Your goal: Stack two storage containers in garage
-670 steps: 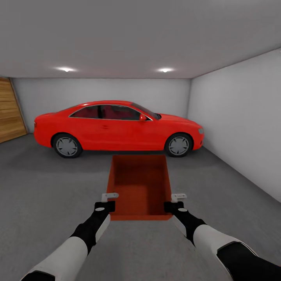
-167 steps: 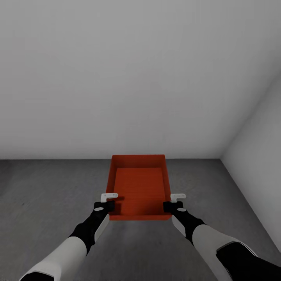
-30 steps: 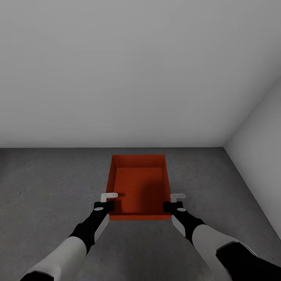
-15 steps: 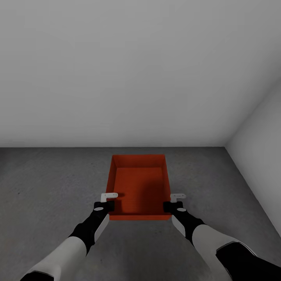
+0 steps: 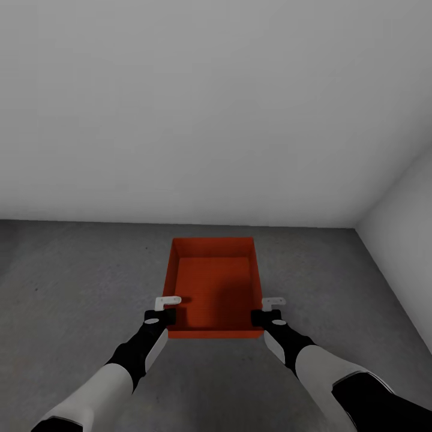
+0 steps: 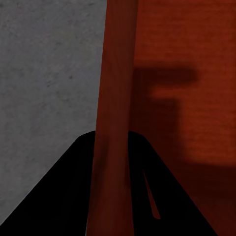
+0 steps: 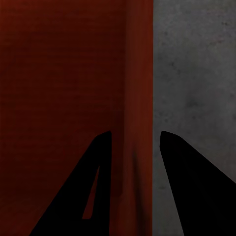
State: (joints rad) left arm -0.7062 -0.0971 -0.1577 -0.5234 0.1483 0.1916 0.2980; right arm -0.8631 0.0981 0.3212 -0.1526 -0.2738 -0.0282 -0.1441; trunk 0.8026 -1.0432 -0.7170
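Red-orange storage container [image 5: 215, 285] held out front over the dark grey mottled floor [image 5: 72, 282], open side up, long axis pointing away toward the plain grey-white wall [image 5: 198, 108]. Nothing visible inside, only a shadow across the near part of its bottom. Left gripper [image 5: 166, 314] clamped on the near end of the container's left wall, right gripper [image 5: 261, 315] open around the near end of the right wall; a white bracket-like piece beside each rim. Left wrist view: black fingers [image 6: 73, 196] straddling the upright red wall [image 6: 118, 98], one outside over the floor, one inside the bin, closed down to wall thickness. Right wrist view: same picture mirrored, fingers [image 7: 187, 187] either side of the wall [image 7: 139, 88], but with a gap on each side, grey floor [image 7: 196, 73] on the outer side and bin interior on the other. Cannot tell from these views whether the container's underside touches the floor or hangs above it. Second grey-white wall [image 5: 402, 222] at the right of the head view, meeting the far wall in a corner well beyond the container. Both forearms, white with black wrists, reaching forward symmetrically from the lower edge of the head view.
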